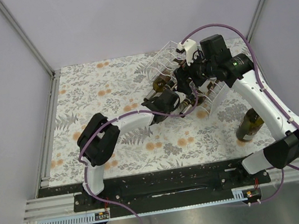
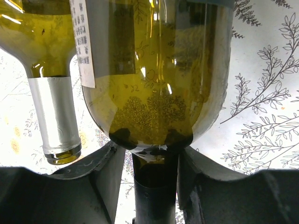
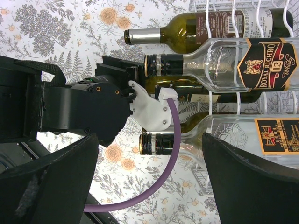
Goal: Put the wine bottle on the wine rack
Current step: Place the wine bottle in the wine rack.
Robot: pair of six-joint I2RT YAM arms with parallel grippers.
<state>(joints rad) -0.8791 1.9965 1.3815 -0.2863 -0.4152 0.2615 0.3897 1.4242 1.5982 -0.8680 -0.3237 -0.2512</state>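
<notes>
While on rack (image 1: 164, 53), bottle (image 2: 154, 93) inside tool (image 2: 152, 156)

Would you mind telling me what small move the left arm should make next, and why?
Probably open the left gripper wider before retreating: the wine bottle already lies in the wine rack beside other bottles, and the fingers flank its neck with barely any gap.

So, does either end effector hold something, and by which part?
The left end effector brackets the dark neck of the green glass wine bottle; whether it grips cannot be told. The open right end effector holds nothing.
</notes>
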